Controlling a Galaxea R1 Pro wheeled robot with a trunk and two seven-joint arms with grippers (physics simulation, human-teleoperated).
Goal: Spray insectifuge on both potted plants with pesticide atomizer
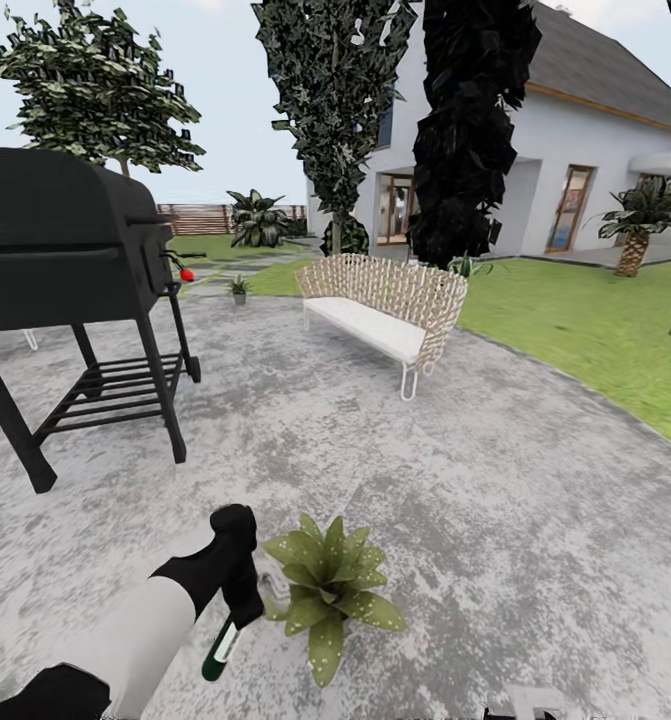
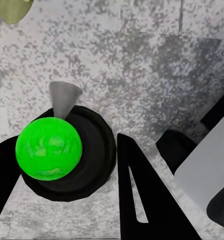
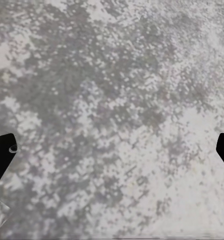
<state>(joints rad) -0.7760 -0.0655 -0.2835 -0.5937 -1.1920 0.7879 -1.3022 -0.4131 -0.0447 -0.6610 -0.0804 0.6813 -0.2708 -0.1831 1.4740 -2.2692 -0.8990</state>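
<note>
My left gripper [image 1: 243,598] is shut on the pesticide atomizer [image 1: 220,648], a slim dark green bottle with a white label that hangs tilted below the fingers. It sits just left of the near potted plant [image 1: 330,585], a rosette of pointed green leaves on the grey patio. In the left wrist view the atomizer [image 2: 49,148] shows end-on as a bright green round between the black fingers [image 2: 142,195] of the left gripper [image 2: 66,167], with a grey cone beyond it. The second potted plant [image 1: 239,288] stands far off at the patio's edge. My right gripper [image 3: 112,152] is open over bare paving.
A black barbecue grill [image 1: 65,250] on legs stands at the left. A wicker bench [image 1: 385,305] with a white seat sits mid-patio, ahead. Lawn [image 1: 595,330], a white house, trees and a palm [image 1: 640,225] lie beyond. The wooden fence [image 1: 195,217] closes the far side.
</note>
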